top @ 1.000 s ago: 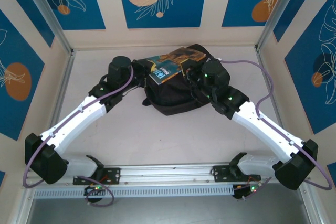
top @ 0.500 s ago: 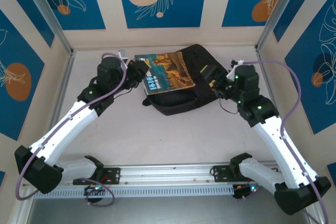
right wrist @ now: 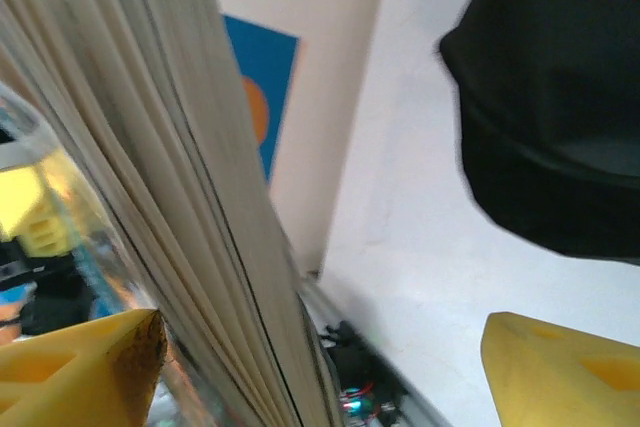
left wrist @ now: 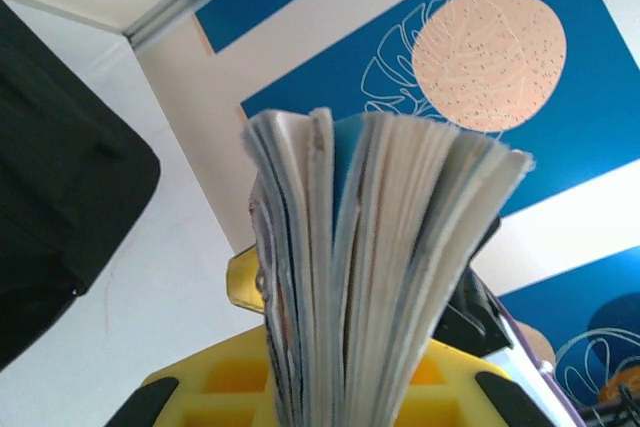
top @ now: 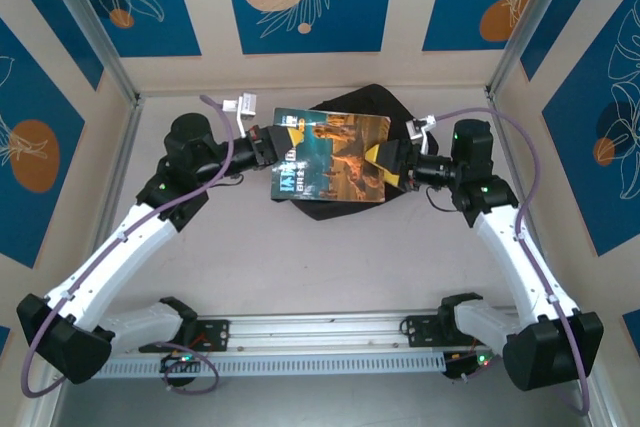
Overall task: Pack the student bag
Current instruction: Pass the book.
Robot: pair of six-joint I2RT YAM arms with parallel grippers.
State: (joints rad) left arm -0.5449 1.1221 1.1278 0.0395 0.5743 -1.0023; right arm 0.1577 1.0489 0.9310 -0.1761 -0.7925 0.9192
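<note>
Student bag (top: 365, 99) lies on the table (top: 300, 267) at upper centre of the overhead frame, a black fabric mound largely covered by the book (top: 335, 155) suspended above it, cover up. Left gripper (top: 266, 144) pinches the book's left edge; its wrist view shows yellow fingers (left wrist: 212, 392) pressed against both sides of the fanned page block. Right gripper (top: 388, 163) sits at the book's right edge with jaws spread wide: in its wrist view the pages lean on one finger, and a clear gap separates them from the other. Support is therefore judged to come mainly from the left side. Risk: the pages fan loosely, so the book may twist or slip from the single pinch and drop beside the bag. Second risk: no open mouth of the bag is discernible, so lowering now may leave the book on top of the fabric rather than inside. Overhead view gives the book's placement over the bag but hides jaw spacing; wrist views expose jaw spacing and loose page edges.
</note>
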